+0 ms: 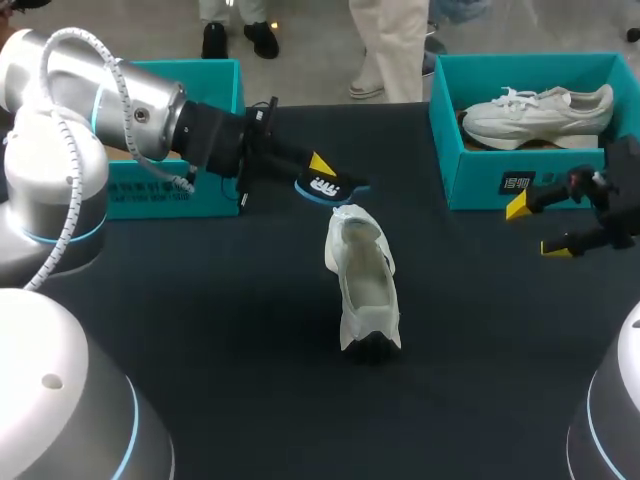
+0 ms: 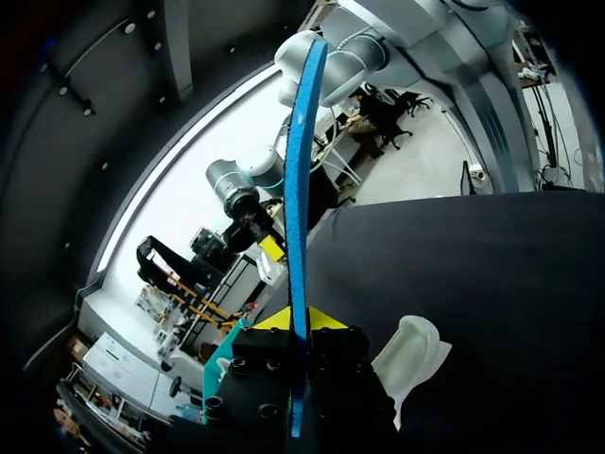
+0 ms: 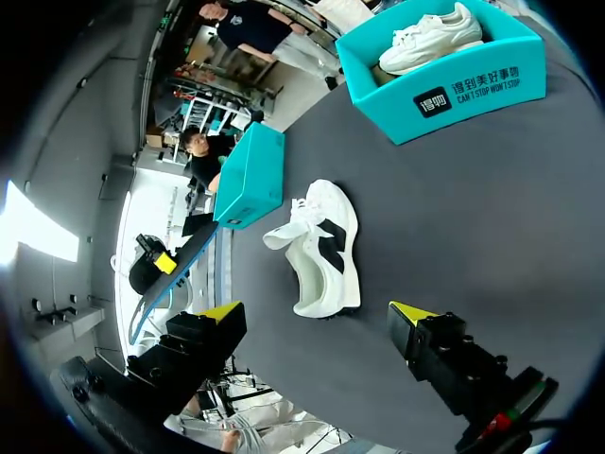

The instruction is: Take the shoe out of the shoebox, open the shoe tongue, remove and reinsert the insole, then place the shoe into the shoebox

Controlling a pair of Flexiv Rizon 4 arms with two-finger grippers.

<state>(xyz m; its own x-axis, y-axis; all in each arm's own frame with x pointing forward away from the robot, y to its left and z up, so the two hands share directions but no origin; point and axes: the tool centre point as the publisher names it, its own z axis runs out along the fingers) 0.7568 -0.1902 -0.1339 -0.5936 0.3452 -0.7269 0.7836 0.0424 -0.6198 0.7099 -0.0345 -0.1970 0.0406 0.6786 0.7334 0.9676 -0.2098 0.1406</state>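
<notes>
1. Insole (image 1: 335, 187), blue, is clamped between the left pincer's (image 1: 320, 170) fingers.
2. Shoe (image 1: 363, 280) stands mid-surface (image 1: 200, 330), near that pincer, toe towards it.
3. Right pincer (image 1: 538, 228) hangs agape beside the right shoebox (image 1: 480, 180), well apart from the shoe.

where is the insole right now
In the head view the blue insole is pinched in the left gripper, left of centre, just beyond the far end of the white shoe.

The white shoe (image 1: 362, 290) stands upright, the blue insole (image 1: 330, 187) raised just beyond.
</notes>
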